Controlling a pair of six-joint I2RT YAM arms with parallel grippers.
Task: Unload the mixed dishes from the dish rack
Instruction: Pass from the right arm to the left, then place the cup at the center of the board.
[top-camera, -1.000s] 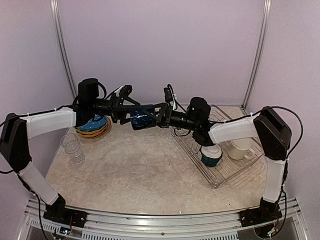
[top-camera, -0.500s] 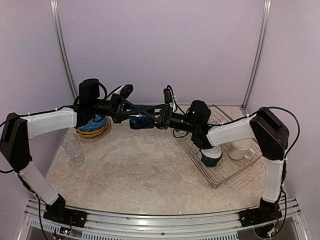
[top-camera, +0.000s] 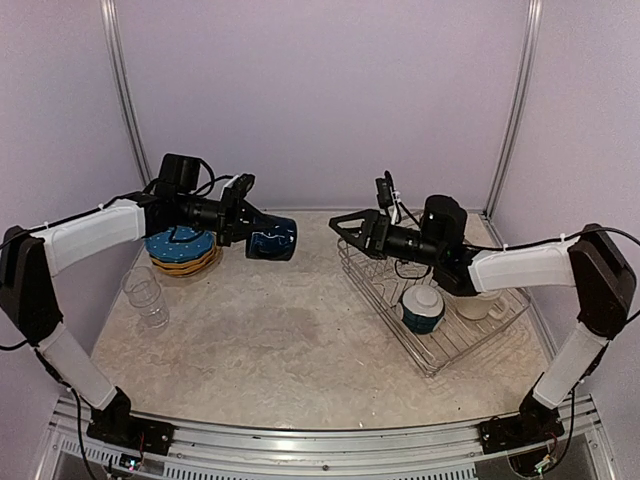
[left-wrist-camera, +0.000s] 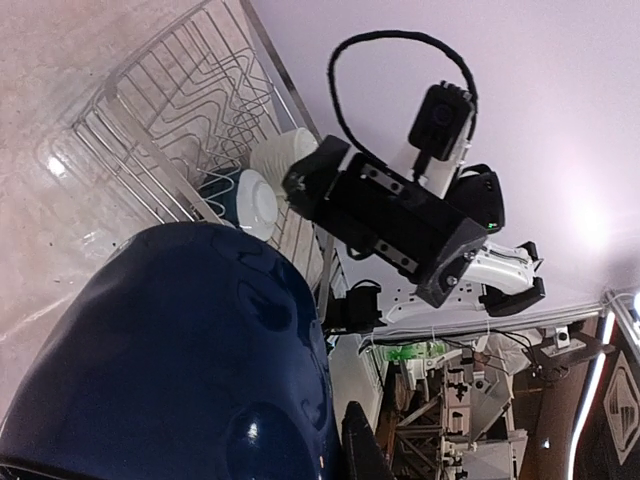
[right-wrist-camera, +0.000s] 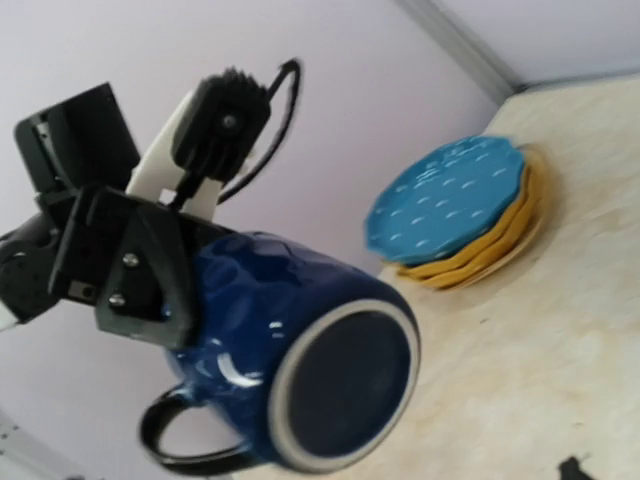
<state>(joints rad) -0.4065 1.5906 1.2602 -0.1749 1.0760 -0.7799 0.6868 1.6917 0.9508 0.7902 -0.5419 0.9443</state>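
Status of the left tool (top-camera: 250, 228): closed on the glossy navy-blue ceramic mug (top-camera: 272, 238). You will find the mug held clear of the pale speckled worktop (top-camera: 300, 340) and turned on its side, with its round base facing the right tool (top-camera: 350, 228). The mug hangs just right of the plate stack, well apart from the rack.

Status of the right tool: fingers spread wide, nothing between them. It hovers above the far left corner of the large rectangular silver wire dish rack (top-camera: 452, 340) and points toward the mug, with a clear gap between the two.

Check the rack contents from the top view:
- A teal bowl with a white underside (top-camera: 422, 310) sits upside down in the middle of the rack.
- A cream ceramic mug (top-camera: 480, 297) stands just beside the bowl, on its right.

Check the unloaded items on the left of the worktop:
- A round blue plate with white dots (top-camera: 182, 243) lies on top of a stack of orange plates (top-camera: 188, 263) at the far left.
- Clear glassware (top-camera: 145, 297) stands nearer you than the stack, close to the left edge. It appears to be two glasses close together, but the view does not separate them cleanly.
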